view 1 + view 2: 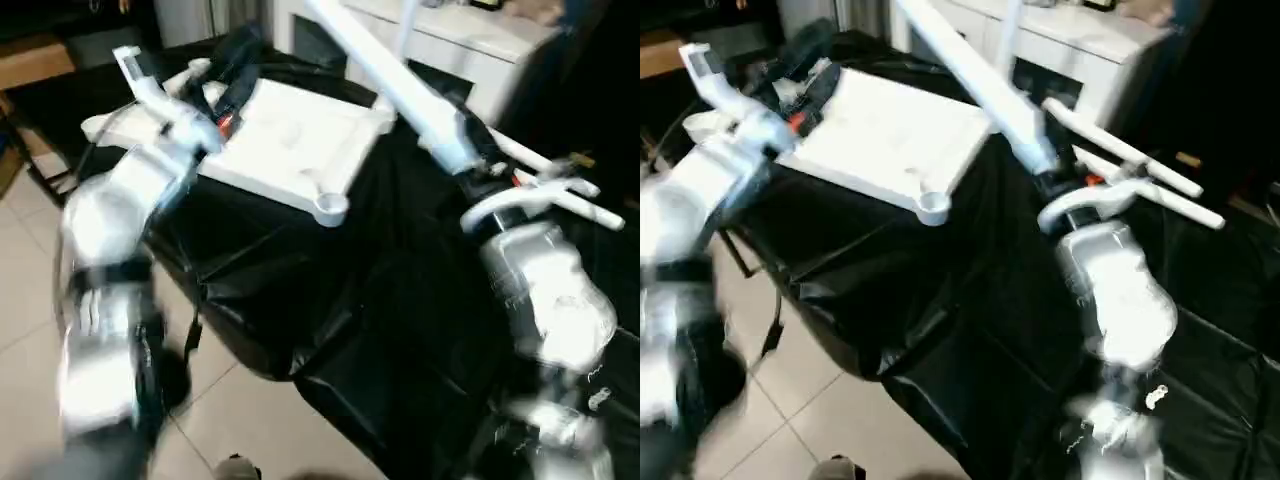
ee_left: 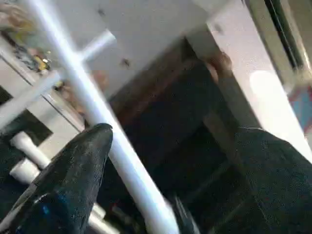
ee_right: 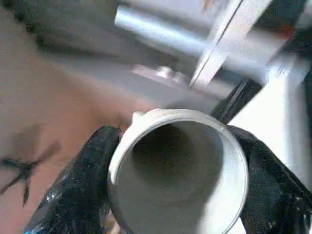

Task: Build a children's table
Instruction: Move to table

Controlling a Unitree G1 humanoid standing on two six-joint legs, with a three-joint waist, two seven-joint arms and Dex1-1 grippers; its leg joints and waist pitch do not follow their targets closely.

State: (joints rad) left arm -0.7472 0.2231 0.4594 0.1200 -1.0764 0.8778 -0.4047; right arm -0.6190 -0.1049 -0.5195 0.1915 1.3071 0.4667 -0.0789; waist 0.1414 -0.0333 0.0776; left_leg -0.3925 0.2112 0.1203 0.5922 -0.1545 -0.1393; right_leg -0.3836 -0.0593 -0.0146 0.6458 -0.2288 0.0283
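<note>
two grippers up over a black-draped counter (image 1: 330, 330). head views: white tabletop (image 1: 290, 140) lies underside-up on the counter, corner socket (image 1: 331, 208) at its near edge. right gripper (image 1: 470, 150) is clamped on a long white leg (image 1: 385, 70) slanting up and away; more legs (image 1: 1120, 150) lie just beside it. left wrist view: left gripper (image 2: 165, 170) fingers spread wide, nothing between them, held leg crossing beyond. right wrist view: black fingers (image 3: 73, 185) grip the leg's hollow end (image 3: 178, 170).
</note>
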